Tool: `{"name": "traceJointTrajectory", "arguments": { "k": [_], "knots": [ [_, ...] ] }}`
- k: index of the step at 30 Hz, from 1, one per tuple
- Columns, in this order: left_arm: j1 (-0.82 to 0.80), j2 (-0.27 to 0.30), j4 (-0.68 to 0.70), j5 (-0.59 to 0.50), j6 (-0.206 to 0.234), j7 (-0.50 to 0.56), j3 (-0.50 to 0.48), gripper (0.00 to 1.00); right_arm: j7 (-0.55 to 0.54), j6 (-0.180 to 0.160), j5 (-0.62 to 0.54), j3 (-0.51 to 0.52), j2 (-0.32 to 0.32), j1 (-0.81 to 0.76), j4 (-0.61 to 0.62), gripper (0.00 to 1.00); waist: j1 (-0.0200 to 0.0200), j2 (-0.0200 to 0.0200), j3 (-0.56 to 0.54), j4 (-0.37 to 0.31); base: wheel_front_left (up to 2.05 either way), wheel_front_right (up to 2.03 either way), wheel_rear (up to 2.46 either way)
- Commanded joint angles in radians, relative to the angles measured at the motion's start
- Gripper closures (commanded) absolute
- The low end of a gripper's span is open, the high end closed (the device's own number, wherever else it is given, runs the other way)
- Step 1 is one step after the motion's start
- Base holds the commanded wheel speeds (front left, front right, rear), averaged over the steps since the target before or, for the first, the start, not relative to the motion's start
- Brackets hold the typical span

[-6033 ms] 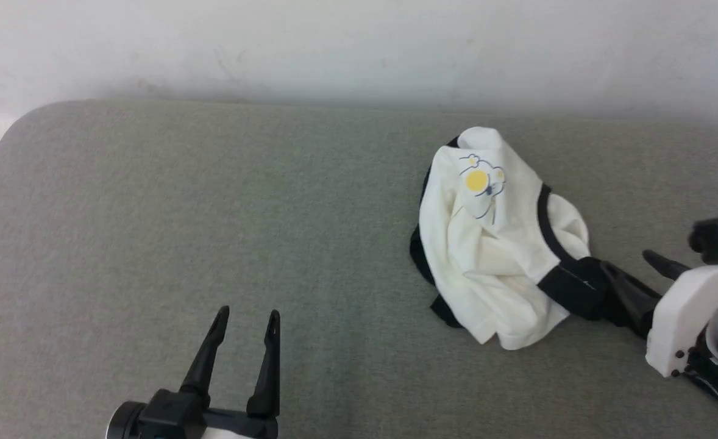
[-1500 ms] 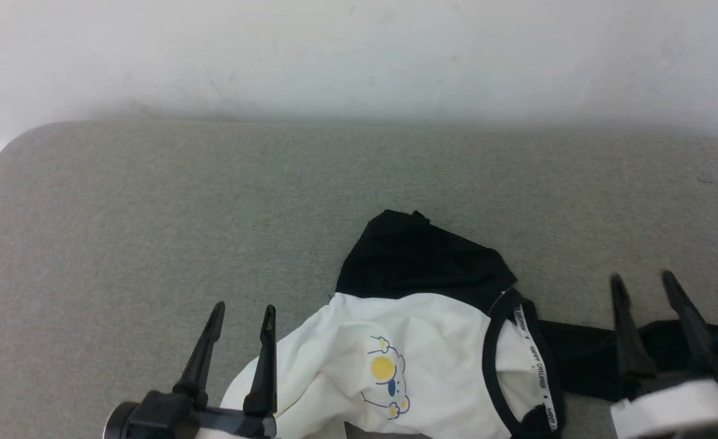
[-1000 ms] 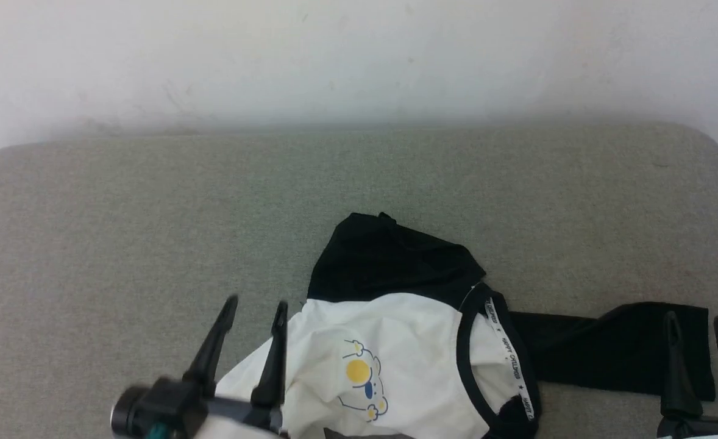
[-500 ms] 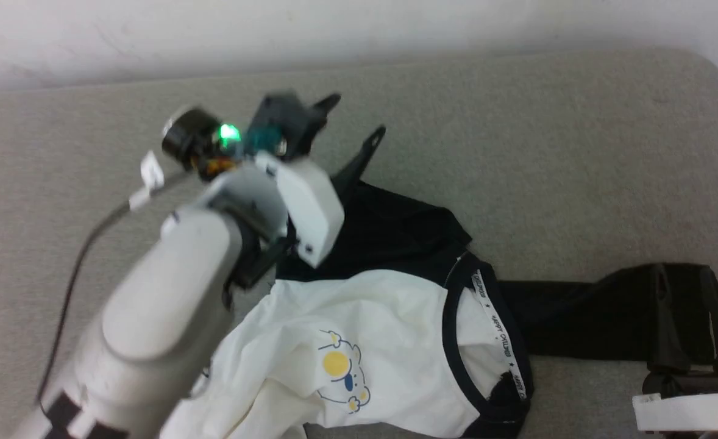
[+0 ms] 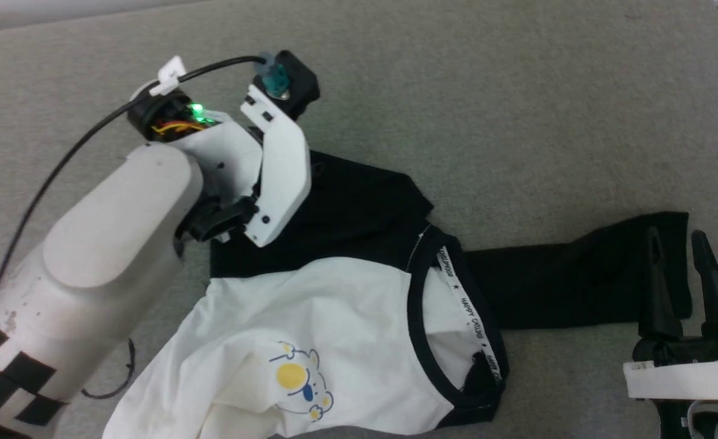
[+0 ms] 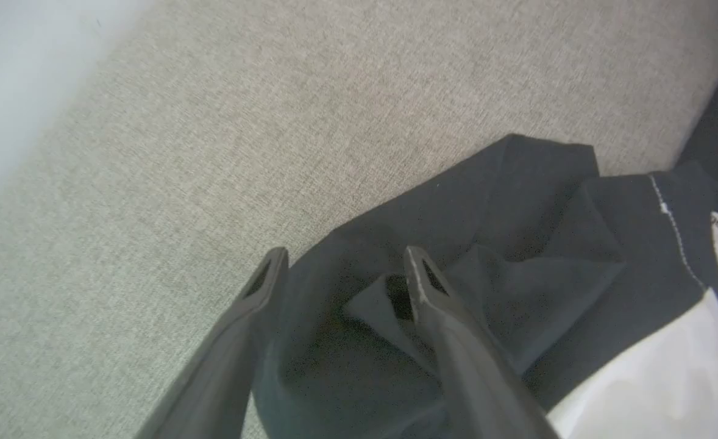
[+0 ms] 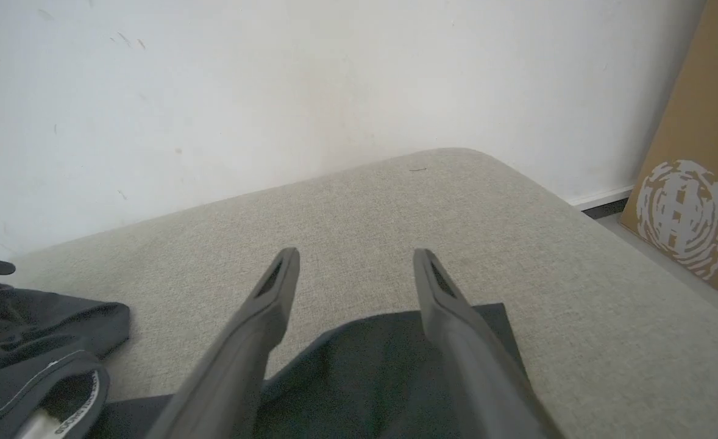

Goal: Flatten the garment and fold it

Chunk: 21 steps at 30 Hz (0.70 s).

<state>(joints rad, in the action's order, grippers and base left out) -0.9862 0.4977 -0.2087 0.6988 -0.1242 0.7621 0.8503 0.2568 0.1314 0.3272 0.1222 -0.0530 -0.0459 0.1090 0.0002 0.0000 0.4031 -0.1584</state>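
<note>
The garment (image 5: 334, 317) lies partly spread on the grey cushion (image 5: 517, 110): a white body with a cartoon print, a dark collar and black sleeves. One black sleeve (image 5: 578, 280) stretches out to the right; the other (image 5: 359, 207) is bunched at the upper left. My left gripper (image 6: 345, 265) hangs open just over that bunched sleeve (image 6: 493, 244), its folds between the fingers; in the head view the white wrist housing (image 5: 273, 164) hides its fingers. My right gripper (image 5: 681, 256) stands open over the end of the stretched sleeve (image 7: 389, 347), holding nothing.
A white wall (image 7: 273, 91) runs behind the cushion. The cushion's rounded right corner (image 7: 487, 164) drops off to the floor, where a brown cardboard box (image 7: 694, 171) leans. A black cable (image 5: 60, 164) trails along my left arm.
The head camera has tipped down. My left arm has swung up and across from the lower left to the bunched black sleeve. The right gripper stays open by the stretched sleeve's end.
</note>
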Motion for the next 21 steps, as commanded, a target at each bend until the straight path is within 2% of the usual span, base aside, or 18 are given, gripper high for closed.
{"name": "traceJointTrajectory", "arguments": {
  "k": [1, 4, 9, 10, 11, 12, 16, 21],
  "knots": [
    [-0.015, 0.02, -0.003, 0.004, -0.006, 0.006, 0.012, 0.0, 0.005, -0.001, 0.01, -0.005, 0.003, 0.017, -0.002, 0.0, -0.0002, 0.0, 0.057, -0.057, 0.0, 0.0, 0.0],
    [-0.01, 0.046, -0.025, 0.011, -0.006, 0.042, 0.042, 0.0, 0.005, -0.001, 0.012, -0.008, 0.003, 0.024, -0.002, 0.0, -0.0002, 0.0, 0.07, -0.068, 0.0, 0.0, 0.0],
    [0.013, 0.097, -0.039, 0.05, -0.006, 0.206, 0.125, 0.0, 0.005, -0.001, 0.011, -0.009, 0.003, 0.027, -0.001, 0.0, -0.0002, 0.0, 0.078, -0.075, 0.0, 0.0, 0.0],
    [0.013, 0.107, -0.028, 0.051, -0.006, 0.206, 0.135, 0.16, 0.005, -0.001, 0.01, -0.008, 0.003, 0.029, -0.002, 0.0, -0.0002, 0.0, 0.079, -0.075, 0.0, 0.0, 0.0],
    [0.013, 0.116, -0.016, 0.051, -0.006, 0.195, 0.143, 0.68, 0.005, -0.001, 0.009, -0.007, 0.003, 0.032, -0.003, 0.0, -0.0002, 0.0, 0.079, -0.075, 0.0, 0.0, 0.0],
    [0.015, 0.124, -0.01, 0.053, -0.006, 0.18, 0.148, 1.0, 0.005, -0.001, 0.008, -0.006, 0.003, 0.033, -0.003, 0.0, -0.0002, 0.0, 0.077, -0.072, 0.0, 0.0, 0.0],
    [0.031, 0.118, -0.009, 0.095, -0.004, 0.092, 0.106, 1.0, 0.005, -0.001, -0.003, -0.004, 0.003, 0.032, -0.005, 0.0, -0.0002, 0.0, 0.052, -0.049, 0.0, 0.0, 0.0],
    [0.035, 0.066, 0.019, 0.153, 0.025, -0.07, 0.006, 1.0, 0.005, -0.001, -0.021, 0.0, 0.003, 0.017, -0.013, 0.0, -0.0002, 0.0, -0.017, -0.003, 0.0, 0.0, 0.0]
  ]
}}
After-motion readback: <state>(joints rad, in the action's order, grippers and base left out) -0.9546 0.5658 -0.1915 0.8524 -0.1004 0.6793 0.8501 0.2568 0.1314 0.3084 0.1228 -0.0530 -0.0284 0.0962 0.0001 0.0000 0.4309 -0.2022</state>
